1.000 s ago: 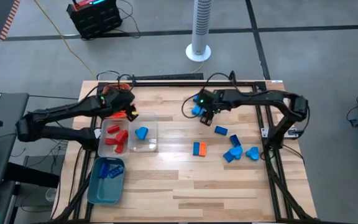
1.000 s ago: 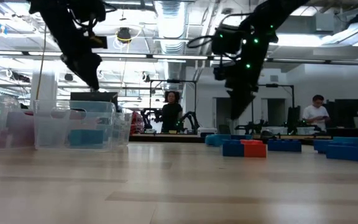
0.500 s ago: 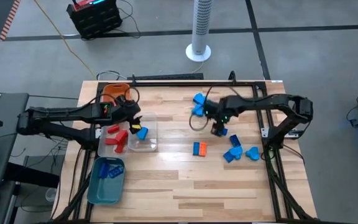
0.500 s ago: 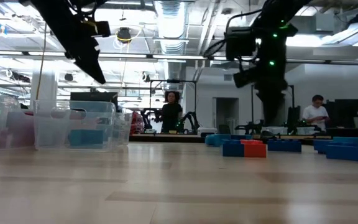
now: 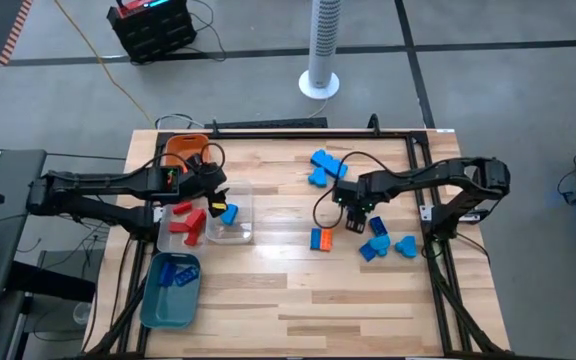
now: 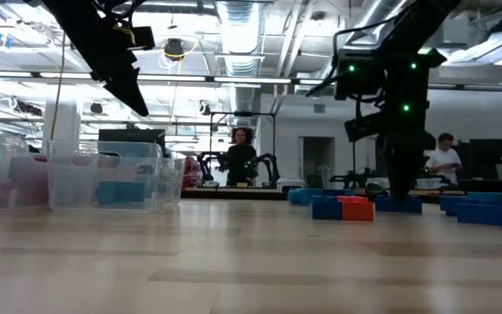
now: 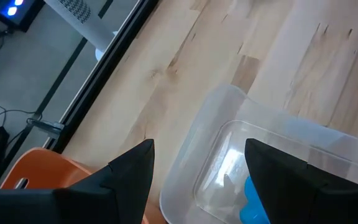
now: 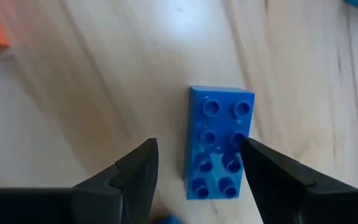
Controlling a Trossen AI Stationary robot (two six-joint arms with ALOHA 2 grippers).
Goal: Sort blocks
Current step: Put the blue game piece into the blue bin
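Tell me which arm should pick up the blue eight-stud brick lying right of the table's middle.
The right. Its open gripper hangs right over the blue eight-stud plastic brick, fingers either side. The left gripper is open over the clear plastic tray, far across the table.

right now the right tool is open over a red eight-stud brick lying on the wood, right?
Not quite: the brick is blue, not red, as the right wrist view shows. The rest holds: the right tool is open over it, and it lies studs up on the wood.
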